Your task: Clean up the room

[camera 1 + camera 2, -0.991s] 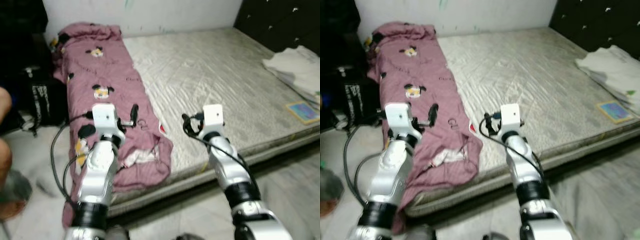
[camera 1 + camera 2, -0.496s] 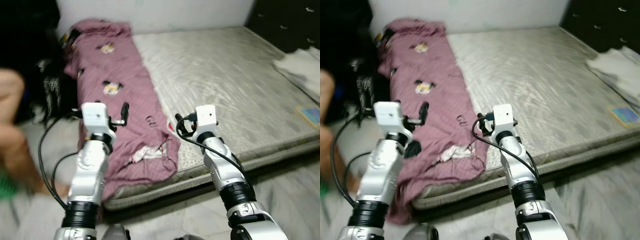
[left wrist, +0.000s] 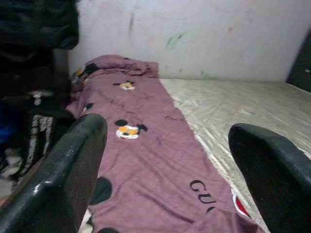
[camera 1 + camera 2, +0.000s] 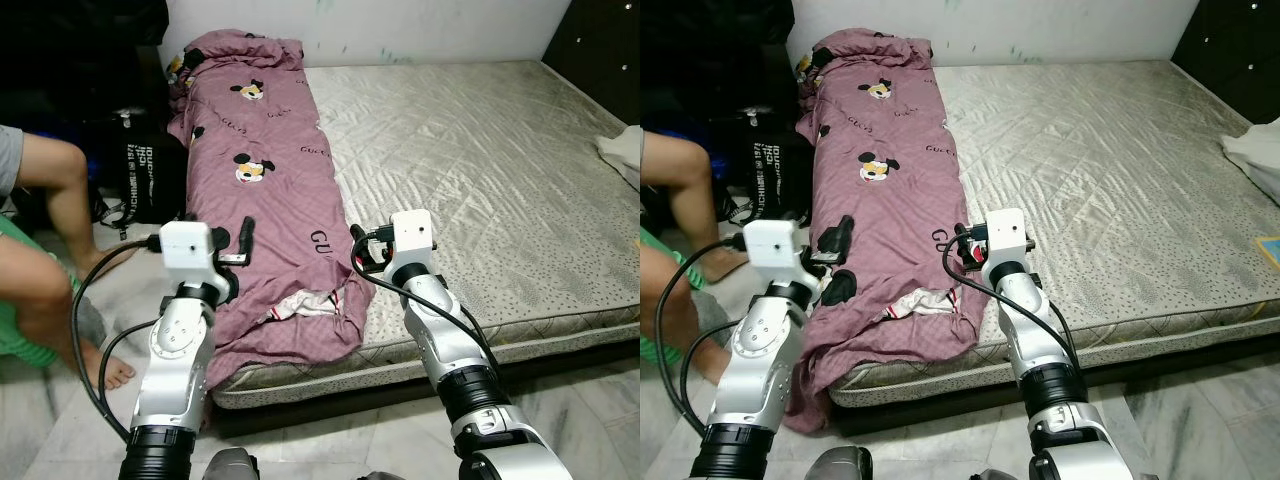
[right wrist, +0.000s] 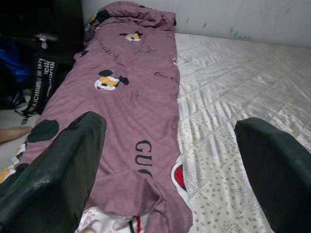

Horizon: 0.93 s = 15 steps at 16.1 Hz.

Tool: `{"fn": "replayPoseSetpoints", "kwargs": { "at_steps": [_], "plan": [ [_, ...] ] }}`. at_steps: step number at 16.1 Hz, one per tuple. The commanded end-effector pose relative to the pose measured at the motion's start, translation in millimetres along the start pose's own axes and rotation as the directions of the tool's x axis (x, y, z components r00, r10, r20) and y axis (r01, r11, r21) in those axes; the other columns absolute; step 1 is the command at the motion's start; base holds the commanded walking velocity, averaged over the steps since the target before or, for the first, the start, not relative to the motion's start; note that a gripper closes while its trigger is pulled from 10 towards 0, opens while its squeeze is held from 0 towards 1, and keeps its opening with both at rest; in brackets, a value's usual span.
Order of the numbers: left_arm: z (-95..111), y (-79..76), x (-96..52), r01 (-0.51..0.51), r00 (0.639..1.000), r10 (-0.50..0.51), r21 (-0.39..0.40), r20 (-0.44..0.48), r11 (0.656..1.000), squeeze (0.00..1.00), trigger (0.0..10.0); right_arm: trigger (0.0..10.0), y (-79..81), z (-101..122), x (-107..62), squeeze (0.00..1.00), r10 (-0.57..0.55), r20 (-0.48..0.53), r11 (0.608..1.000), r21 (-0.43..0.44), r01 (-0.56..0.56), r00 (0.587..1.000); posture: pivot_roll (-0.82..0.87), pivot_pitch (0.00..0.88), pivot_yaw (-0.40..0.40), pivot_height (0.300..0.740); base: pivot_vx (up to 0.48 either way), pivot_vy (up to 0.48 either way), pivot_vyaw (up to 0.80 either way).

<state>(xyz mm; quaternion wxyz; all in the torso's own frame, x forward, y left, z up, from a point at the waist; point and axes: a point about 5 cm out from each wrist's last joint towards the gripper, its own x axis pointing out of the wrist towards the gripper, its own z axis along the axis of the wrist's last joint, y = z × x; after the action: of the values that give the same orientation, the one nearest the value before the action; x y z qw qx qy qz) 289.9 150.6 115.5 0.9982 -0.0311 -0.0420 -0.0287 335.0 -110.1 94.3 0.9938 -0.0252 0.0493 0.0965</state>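
Note:
A purple blanket (image 4: 260, 180) with cartoon mouse prints lies along the left side of a bare grey mattress (image 4: 480, 160), and its crumpled near end hangs over the front edge. My left gripper (image 4: 243, 243) hovers open just above the blanket's near left part. My right gripper (image 4: 358, 250) hovers open over the blanket's near right edge, where it meets the mattress. In the left wrist view the blanket (image 3: 141, 160) stretches away between the spread fingers (image 3: 63, 174). The right wrist view shows the blanket (image 5: 126, 107) and mattress (image 5: 233, 97) with nothing between the fingers.
A person sits at the left, with a bare leg (image 4: 50, 180) and foot (image 4: 115, 372) on the floor beside the mattress. A black bag (image 4: 145, 175) stands against the blanket's left side. White cloth (image 4: 625, 150) lies at the mattress's right edge. Marble floor (image 4: 580, 420) runs along the front.
The camera has swung, so the whole scene sits further right and the person's legs now show sharply. Both arms keep their raised pose over the blanket's near end.

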Motion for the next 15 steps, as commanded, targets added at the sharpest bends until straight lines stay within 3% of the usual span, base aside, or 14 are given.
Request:
{"fn": "replayPoseSetpoints", "kwargs": {
  "at_steps": [1, 3, 5, 7, 9, 10, 13, 15],
  "plan": [
    [-1.5, -3.5, -2.2, 0.005, 1.000, -0.005, 0.004, -0.023, 1.000, 0.00, 10.0, 10.0, -0.4, -2.4, -5.2, 0.00, -0.008, 0.006, 1.000, 0.019, 0.008, 1.000, 0.12, 0.000, -0.040, 0.740, 0.000, 0.000, 0.00],
    [-7.3, -9.0, -9.9, 0.011, 0.998, -0.012, -0.023, -0.061, 1.000, 0.00, 10.0, 10.0, -2.6, -9.2, -12.2, 0.00, -0.031, -0.009, 0.999, 0.030, 0.031, 0.999, 0.12, 0.000, -0.025, 0.740, 0.000, 0.000, 0.00],
    [-9.5, -6.7, -16.3, -0.016, 0.996, 0.016, -0.001, -0.083, 1.000, 0.00, 10.0, 10.0, -4.4, -13.2, -17.1, 0.00, -0.053, -0.017, 0.998, 0.031, 0.053, 0.998, 0.11, 0.000, -0.016, 0.740, 0.000, 0.000, 0.00],
    [-4.2, 21.1, -29.5, -0.058, 0.997, 0.063, 0.116, -0.046, 0.992, 0.00, 10.0, 10.0, -15.6, -7.6, -26.9, 0.00, -0.095, 0.018, 0.995, 0.031, 0.094, 0.995, 0.10, 0.000, -0.002, 0.740, 0.000, 0.000, 0.00],
    [-10.0, 47.7, -54.0, -0.145, 0.984, 0.159, 0.151, -0.085, 0.978, 0.00, 10.0, 10.0, -33.3, -5.5, -44.4, 0.00, -0.124, 0.035, 0.992, 0.008, 0.124, 0.992, 0.11, 0.000, -0.004, 0.740, 0.000, 0.000, 0.00],
    [-10.3, 52.2, -69.6, -0.154, 0.980, 0.173, 0.167, -0.104, 0.974, 0.00, 10.0, 10.0, -42.6, -7.6, -59.4, 0.00, -0.124, 0.032, 0.992, -0.020, 0.125, 0.992, 0.11, 0.006, -0.009, 0.740, 0.000, 0.000, 0.00],
    [-8.6, 46.9, -92.5, -0.163, 0.976, 0.184, 0.177, -0.113, 0.971, 0.00, 10.0, 10.0, -51.1, -14.5, -84.5, 0.00, -0.149, -0.010, 0.988, -0.030, 0.149, 0.989, 0.10, 0.015, -0.023, 0.740, 0.000, 0.000, 0.00],
    [-7.5, 32.4, -94.4, -0.117, 0.983, 0.137, 0.160, -0.119, 0.980, 0.00, 10.0, 10.0, -46.9, -16.9, -88.8, 0.00, -0.153, -0.025, 0.988, -0.019, 0.153, 0.988, 0.11, 0.021, -0.026, 0.740, 0.000, 0.000, 0.00]
  ]
}}
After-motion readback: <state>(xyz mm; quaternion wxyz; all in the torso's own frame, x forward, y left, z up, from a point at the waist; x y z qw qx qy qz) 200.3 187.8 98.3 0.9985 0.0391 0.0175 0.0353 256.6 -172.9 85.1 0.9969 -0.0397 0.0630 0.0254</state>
